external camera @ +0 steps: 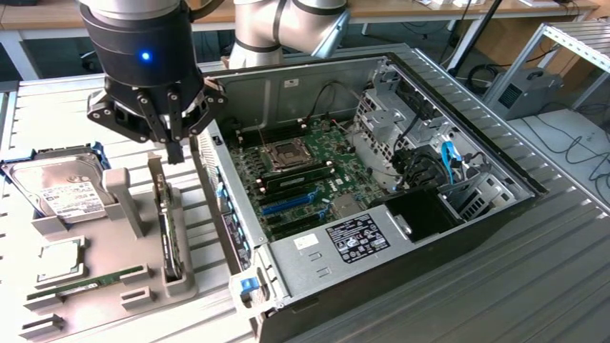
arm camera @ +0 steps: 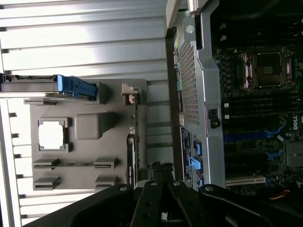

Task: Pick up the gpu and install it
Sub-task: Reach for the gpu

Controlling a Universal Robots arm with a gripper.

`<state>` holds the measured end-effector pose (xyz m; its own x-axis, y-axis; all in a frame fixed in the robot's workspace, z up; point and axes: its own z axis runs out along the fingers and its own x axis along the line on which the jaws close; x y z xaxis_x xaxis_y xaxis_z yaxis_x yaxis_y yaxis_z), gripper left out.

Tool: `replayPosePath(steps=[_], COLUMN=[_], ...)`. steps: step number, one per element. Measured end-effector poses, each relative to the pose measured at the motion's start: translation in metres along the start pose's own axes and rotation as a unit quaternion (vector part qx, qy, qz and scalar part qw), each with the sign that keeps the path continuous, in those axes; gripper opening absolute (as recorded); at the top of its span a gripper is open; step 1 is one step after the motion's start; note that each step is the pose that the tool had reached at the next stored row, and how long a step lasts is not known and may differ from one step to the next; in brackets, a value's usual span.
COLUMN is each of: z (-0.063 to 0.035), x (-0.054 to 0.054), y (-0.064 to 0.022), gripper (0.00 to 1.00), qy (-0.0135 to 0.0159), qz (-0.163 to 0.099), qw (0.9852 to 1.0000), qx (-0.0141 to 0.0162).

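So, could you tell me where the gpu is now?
On the exterior view's left, the gpu stands on edge in the grey holder, beside the open computer case, under the gripper.

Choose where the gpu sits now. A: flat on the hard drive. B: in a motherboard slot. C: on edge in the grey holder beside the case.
C: the gpu stands on edge in the grey holder, the shut fingers close above its end.
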<state>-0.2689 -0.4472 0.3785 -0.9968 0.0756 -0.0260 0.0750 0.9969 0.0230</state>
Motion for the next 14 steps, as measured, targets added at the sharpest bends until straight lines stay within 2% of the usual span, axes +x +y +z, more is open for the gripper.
replayPosePath(steps=[14], z=[0.0004], x=[-0.0004], y=[-0.0050], gripper=[0.11], qy=[-0.0001], qz=[0.000], qw=[1.0000], qx=[0.0015])
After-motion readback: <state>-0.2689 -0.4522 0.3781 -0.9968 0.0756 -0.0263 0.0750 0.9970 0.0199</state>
